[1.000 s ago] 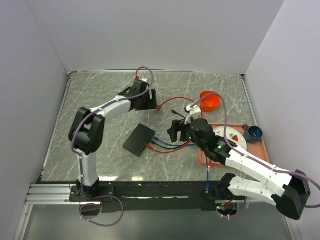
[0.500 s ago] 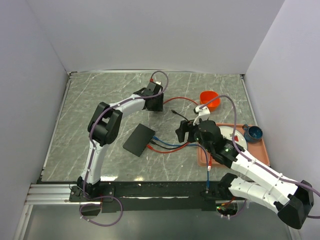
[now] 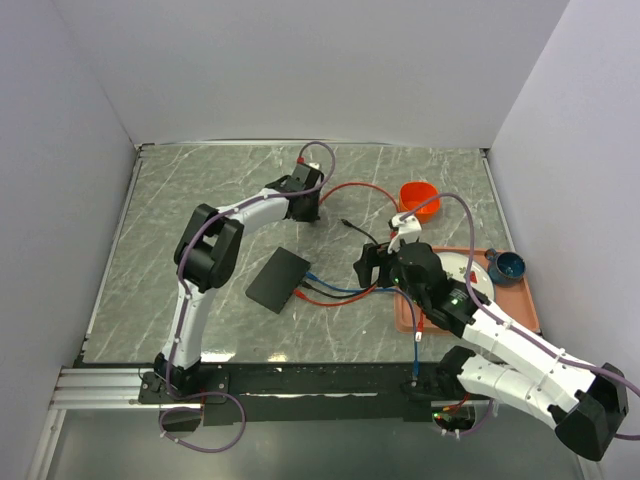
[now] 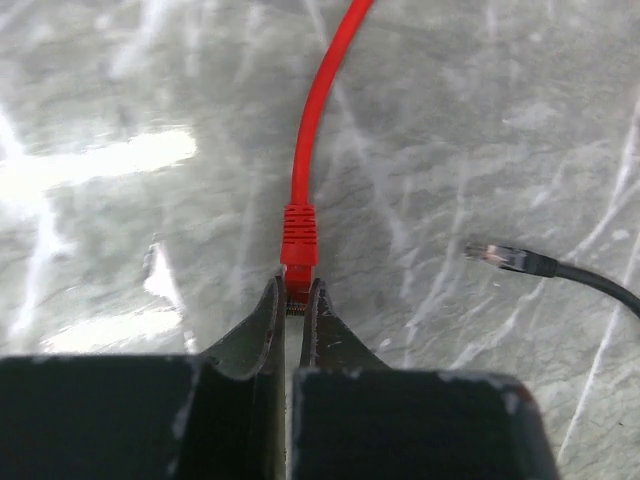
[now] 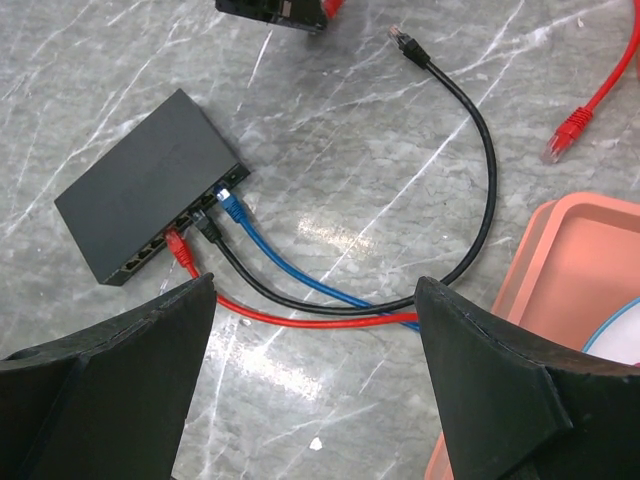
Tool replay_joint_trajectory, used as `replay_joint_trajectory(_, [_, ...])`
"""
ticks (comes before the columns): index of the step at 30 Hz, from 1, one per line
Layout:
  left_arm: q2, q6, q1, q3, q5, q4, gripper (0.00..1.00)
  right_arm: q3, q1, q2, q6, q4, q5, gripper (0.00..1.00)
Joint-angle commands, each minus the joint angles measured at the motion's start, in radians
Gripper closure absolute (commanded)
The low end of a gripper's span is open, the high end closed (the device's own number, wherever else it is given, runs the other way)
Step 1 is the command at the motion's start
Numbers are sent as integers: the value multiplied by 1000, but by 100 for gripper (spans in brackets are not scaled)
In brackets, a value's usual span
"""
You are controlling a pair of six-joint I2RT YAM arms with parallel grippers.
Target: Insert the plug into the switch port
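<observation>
The red plug (image 4: 298, 235) lies on the marble table with its red cable (image 4: 322, 90) running away from it, and my left gripper (image 4: 295, 290) is shut on its tip. From above, that left gripper (image 3: 308, 205) sits at the far middle of the table, behind the black switch (image 3: 278, 280). The switch (image 5: 150, 185) shows its port row (image 5: 185, 225), where red, black and blue cables are plugged in. My right gripper (image 5: 315, 300) hangs open above those cables, right of the switch, with nothing between its fingers; from above the right gripper (image 3: 372, 265) sits right of the switch.
A loose black plug (image 4: 500, 256) lies right of the held one. Another red plug (image 5: 562, 135) lies near the salmon-pink tray (image 5: 560, 290). The tray (image 3: 522, 300) holds a plate (image 3: 465, 272) and a blue cup (image 3: 508, 266). An orange bowl (image 3: 420, 200) stands behind it.
My left arm swung right to the red cable's end and its jaws closed on the red plug. The right arm shifted slightly right, still open.
</observation>
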Motion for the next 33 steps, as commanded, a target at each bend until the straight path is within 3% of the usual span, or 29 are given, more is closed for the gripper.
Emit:
replay_joint_trajectory(1, [-142,-39,63,38,-110,-54,99,5,-7,-66,6,-3,32,11])
replay_joint_trajectory(9, [-499,-114,199,-12,-199,9,99,-6,-8,-164,12,-34,55,11])
replay_joint_trajectory(14, [-741,-133,198,-155,-68,135,99,-3,-7,-212,-8,-46,46,11])
replay_joint_trajectory(20, [-697,-56,166,-62,167,-58,99,61,-7,-279,-160,-49,-52,9])
replay_joint_trajectory(26, [-665,13,95,-77,246,-221,99,181,-7,-322,-319,-62,-196,1])
replay_joint_trajectory(33, [-634,145,-44,-141,623,-339,99,296,-8,-247,-451,-127,-331,1])
